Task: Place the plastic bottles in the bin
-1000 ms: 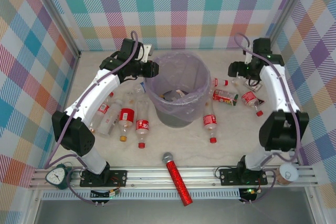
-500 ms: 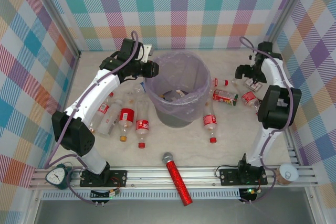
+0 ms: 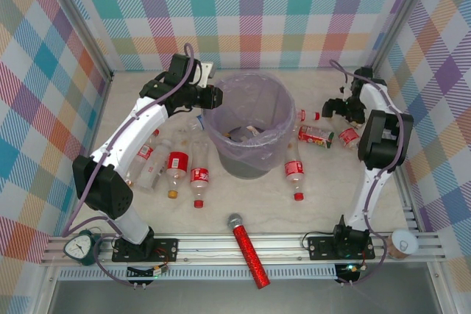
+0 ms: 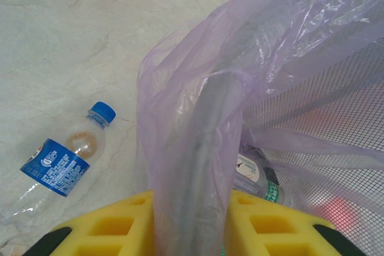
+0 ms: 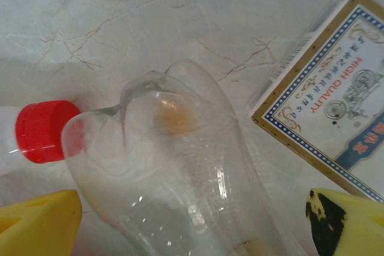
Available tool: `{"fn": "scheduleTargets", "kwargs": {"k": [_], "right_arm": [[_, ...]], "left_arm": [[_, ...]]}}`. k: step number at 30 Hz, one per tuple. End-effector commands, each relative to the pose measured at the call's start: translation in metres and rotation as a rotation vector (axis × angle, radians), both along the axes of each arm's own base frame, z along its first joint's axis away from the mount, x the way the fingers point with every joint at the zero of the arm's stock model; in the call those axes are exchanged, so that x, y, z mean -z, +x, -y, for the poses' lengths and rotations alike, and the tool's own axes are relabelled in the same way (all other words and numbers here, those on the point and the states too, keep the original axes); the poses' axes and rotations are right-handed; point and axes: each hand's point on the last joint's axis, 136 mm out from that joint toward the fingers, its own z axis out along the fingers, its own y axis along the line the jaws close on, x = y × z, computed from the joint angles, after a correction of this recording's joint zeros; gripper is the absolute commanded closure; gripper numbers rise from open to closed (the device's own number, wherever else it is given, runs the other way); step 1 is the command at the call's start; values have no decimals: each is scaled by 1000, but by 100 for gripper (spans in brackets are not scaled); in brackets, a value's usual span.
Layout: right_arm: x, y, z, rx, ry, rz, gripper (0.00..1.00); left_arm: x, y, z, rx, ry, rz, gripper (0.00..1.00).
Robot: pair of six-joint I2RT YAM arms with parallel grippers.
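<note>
The bin point(image 3: 250, 77), a grey bucket lined with a lavender bag, stands mid-table. My left gripper point(image 3: 213, 98) is shut on its left rim, and the left wrist view shows both yellow fingers point(image 4: 108, 229) pinching the bagged rim point(image 4: 198, 148). My right gripper point(image 3: 343, 106) hovers low at the far right, open. A clear plastic bottle point(image 5: 180, 178) lies base-up between its yellow fingers point(image 5: 36, 223), with a gap on the right side. Another bottle's red cap point(image 5: 43, 131) sits beside it. More red-labelled bottles lie left of the bin point(image 3: 177, 162) and right of it point(image 3: 294, 171).
A printed carton point(image 5: 336, 94) lies just right of the bottle between my right fingers. A blue-labelled bottle point(image 4: 60, 163) rests on the table left of the bin. A red glittery microphone point(image 3: 249, 249) lies at the near edge. Checked walls close in the back and sides.
The right arm has folded up, its elbow swinging back toward the far right corner, and its gripper has dropped well down onto the bottles there. The left arm has not moved.
</note>
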Motion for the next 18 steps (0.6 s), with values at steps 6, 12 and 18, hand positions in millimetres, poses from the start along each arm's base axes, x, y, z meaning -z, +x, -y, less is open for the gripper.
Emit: {"fn": "scheduleTargets", "kwargs": {"k": [6,12,18], "right_arm": [[4,3,-2,-62,-15,7,18],[0,3,-5,-67,0,23,33],[-17,4,-3,-52,-6,53,44]], "left_arm": [[45,-17,0,35,71,-123,69],[43,-19,-1,47,78,-117,69],[40,-21,-3,43,82,-107,69]]}}
